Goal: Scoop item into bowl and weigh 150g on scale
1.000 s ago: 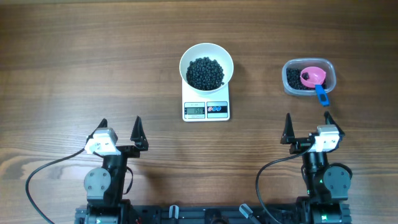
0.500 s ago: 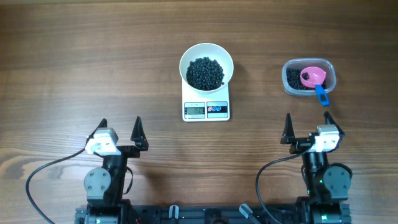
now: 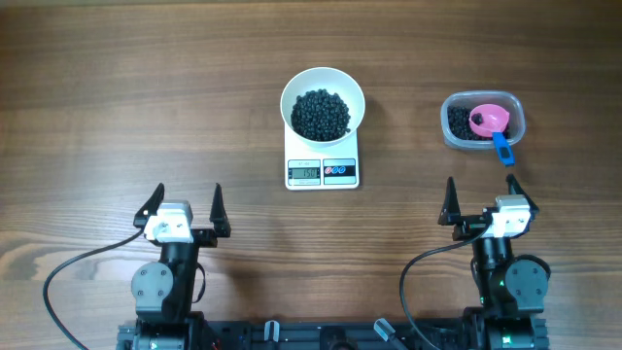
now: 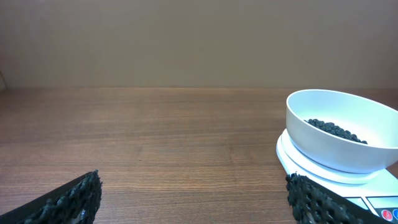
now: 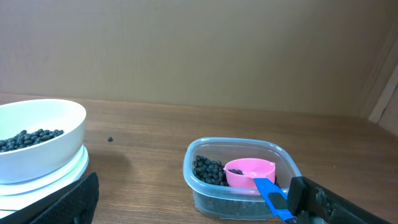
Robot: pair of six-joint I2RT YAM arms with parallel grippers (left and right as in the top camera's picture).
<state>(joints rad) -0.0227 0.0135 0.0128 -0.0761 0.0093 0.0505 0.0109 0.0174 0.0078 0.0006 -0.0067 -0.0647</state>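
both sets of jaws stand wide apart and hold nothing. the left gripper [image 3: 188,191] is at about 7 o'clock from the scale [image 3: 323,172], the right gripper [image 3: 481,185] at about 5 o'clock, both well apart from it. the bowl [image 3: 293,89] sits on the scale's 12 o'clock end, with the item [image 3: 321,114] heaped dark inside. at 3 o'clock from the bowl, a clear tub [image 3: 521,115] holds more of the item and a pink scoop [image 3: 489,119].

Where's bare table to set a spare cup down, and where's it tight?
Widest: table left of the bowl and scale. Also the gap between scale and tub, and the front strip between left gripper and right gripper. Tight: by the tub, where the blue scoop handle overhangs toward the right gripper.
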